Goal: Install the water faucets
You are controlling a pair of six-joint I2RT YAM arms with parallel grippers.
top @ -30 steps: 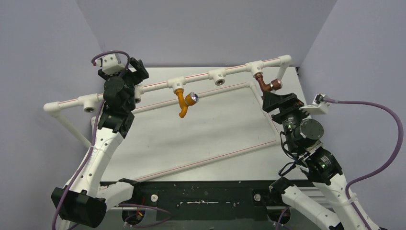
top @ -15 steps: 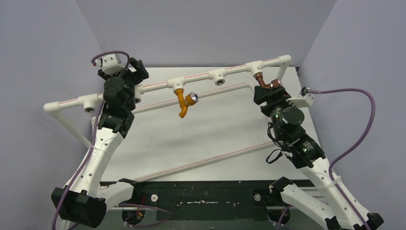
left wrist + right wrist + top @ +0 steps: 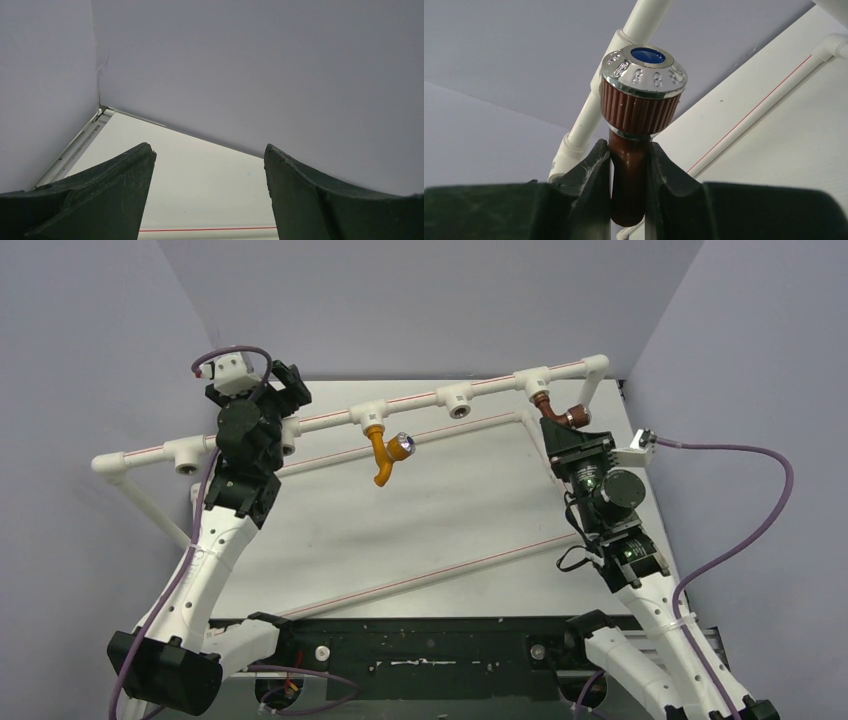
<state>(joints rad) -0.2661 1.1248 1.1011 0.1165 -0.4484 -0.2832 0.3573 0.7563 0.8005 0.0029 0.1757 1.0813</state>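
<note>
The dark red-brown water faucet (image 3: 552,409) hangs from a white T socket (image 3: 531,381) at the right end of the back pipe. My right gripper (image 3: 571,436) is shut on its spout; in the right wrist view the brown stem (image 3: 628,180) sits pinched between both fingers, with the silver knob (image 3: 643,71) above them. The orange-yellow faucet (image 3: 380,455) hangs from the socket (image 3: 368,414) near the middle of the pipe, its shiny knob to the right. My left gripper (image 3: 287,390) is open at the pipe's left part, and its wrist view shows nothing between the fingers (image 3: 115,185).
A white pipe frame (image 3: 440,570) with red stripes rings the pale table. Bare sockets sit on the back pipe (image 3: 458,398) and at the left (image 3: 186,455). Purple-grey walls close in behind and on both sides. A purple cable (image 3: 760,480) loops off the right wrist.
My right gripper went from open to shut on the red-brown faucet's spout, and the right arm swung in and turned at the wrist. The left arm stayed still.
</note>
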